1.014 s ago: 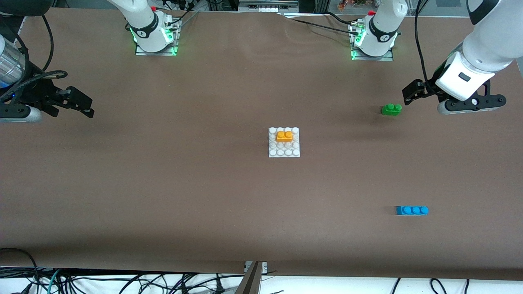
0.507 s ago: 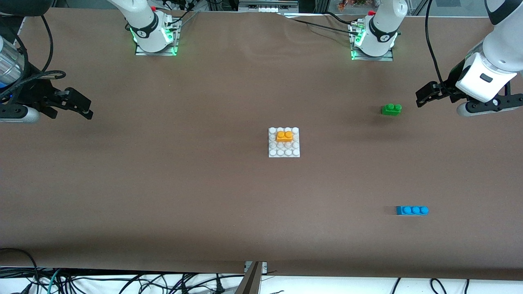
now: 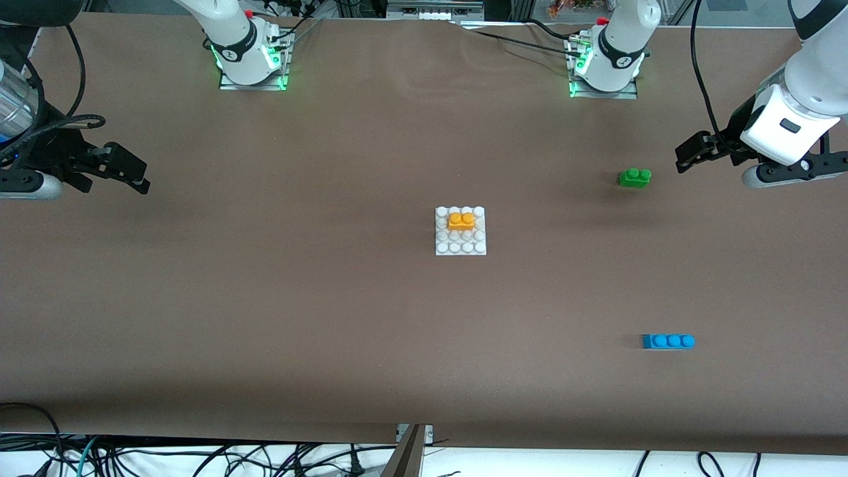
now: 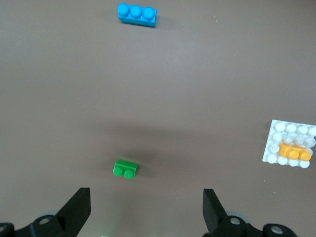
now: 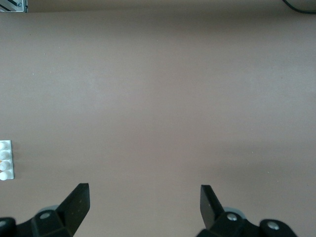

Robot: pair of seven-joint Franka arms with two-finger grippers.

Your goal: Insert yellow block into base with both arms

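The yellow block sits pressed onto the studs of the white base in the middle of the table, on the rows toward the robots' bases. The left wrist view shows the yellow block on the base as well. My left gripper hangs open and empty over the table at the left arm's end, apart from the green brick; its jaws stand wide. My right gripper waits open and empty over bare table at the right arm's end, jaws wide, with only the base's edge in its view.
A green two-stud brick lies between the base and the left gripper. A blue three-stud brick lies nearer the front camera, toward the left arm's end. The arms' mounts stand along the table's back edge.
The left gripper has drawn away from the green brick toward the left arm's end of the table, then nearly stopped. The right gripper has barely shifted. The bricks have not moved.
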